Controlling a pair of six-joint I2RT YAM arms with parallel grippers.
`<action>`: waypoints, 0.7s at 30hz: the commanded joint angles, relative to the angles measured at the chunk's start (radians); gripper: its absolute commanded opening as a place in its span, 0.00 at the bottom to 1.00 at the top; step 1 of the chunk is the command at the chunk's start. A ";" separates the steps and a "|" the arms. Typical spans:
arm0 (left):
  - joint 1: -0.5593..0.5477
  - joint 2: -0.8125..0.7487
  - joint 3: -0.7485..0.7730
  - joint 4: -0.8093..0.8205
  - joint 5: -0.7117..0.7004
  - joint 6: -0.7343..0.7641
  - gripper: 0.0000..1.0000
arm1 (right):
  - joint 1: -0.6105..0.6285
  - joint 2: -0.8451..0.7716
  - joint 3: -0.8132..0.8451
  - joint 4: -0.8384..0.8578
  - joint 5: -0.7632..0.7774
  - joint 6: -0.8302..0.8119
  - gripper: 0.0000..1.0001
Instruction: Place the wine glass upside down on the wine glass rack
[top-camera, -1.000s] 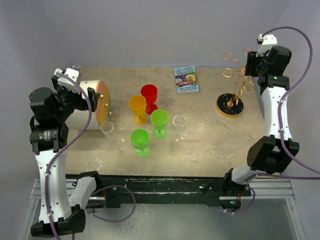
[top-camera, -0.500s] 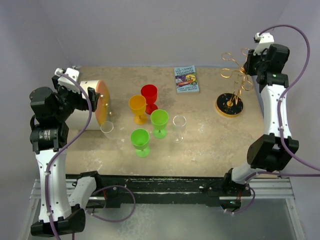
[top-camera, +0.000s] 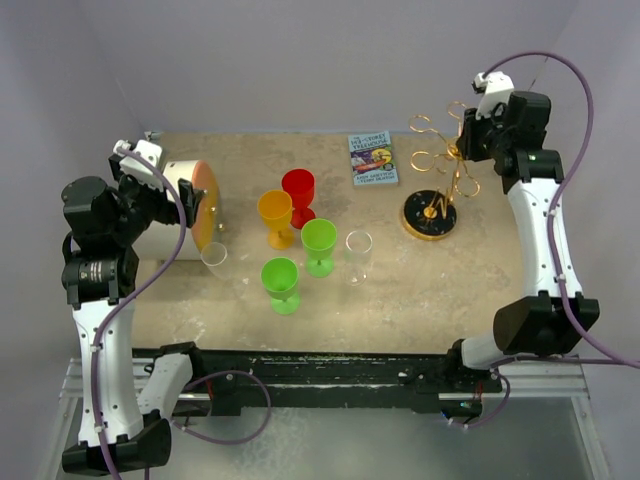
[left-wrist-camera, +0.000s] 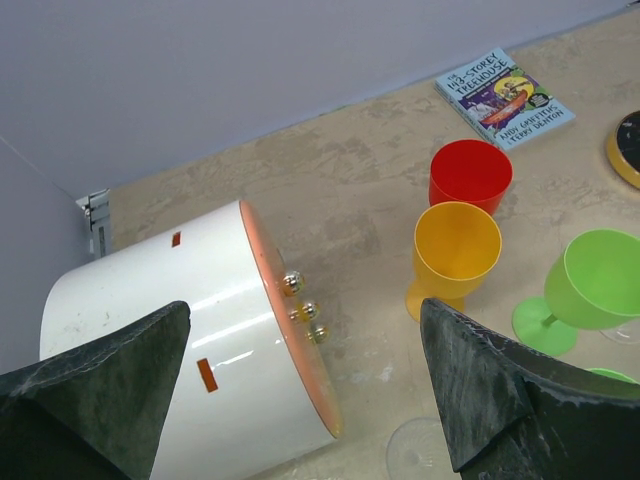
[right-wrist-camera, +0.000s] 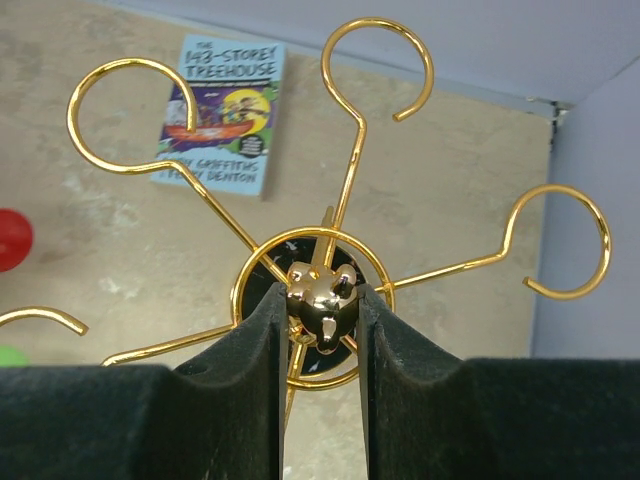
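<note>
The wine glass rack (top-camera: 432, 213), gold wire loops on a thin stem over a round black base, stands at the back right of the table. My right gripper (top-camera: 466, 132) is above it, shut on the gold knob at the top of the stem. From the right wrist, the gripper (right-wrist-camera: 320, 300) has both pads pressed against that knob (right-wrist-camera: 322, 285). A clear wine glass (top-camera: 358, 252) stands upright mid-table. A second clear one (top-camera: 214, 257) stands at the left, its rim at the edge of the left wrist view (left-wrist-camera: 425, 452). My left gripper (left-wrist-camera: 300, 400) hangs open over a white cylinder, holding nothing.
A white cylinder with an orange lid (top-camera: 195, 210) lies on its side at the left. Red (top-camera: 298, 190), orange (top-camera: 275, 214) and two green goblets (top-camera: 319, 243) (top-camera: 281, 281) stand grouped left of centre. A book (top-camera: 372, 158) lies at the back.
My right gripper closed on the rack's top knob and shifted left, and the rack moved left with it, nearer the book. The left arm stayed put.
</note>
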 joint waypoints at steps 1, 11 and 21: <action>0.006 -0.011 -0.008 0.028 0.033 0.020 0.99 | 0.035 -0.100 0.021 0.088 -0.061 0.024 0.00; 0.004 0.006 -0.013 -0.040 0.116 0.078 0.99 | 0.166 -0.183 -0.069 0.039 -0.068 0.001 0.00; 0.005 0.033 0.021 -0.256 0.142 0.308 1.00 | 0.216 -0.233 -0.148 0.048 -0.102 0.004 0.00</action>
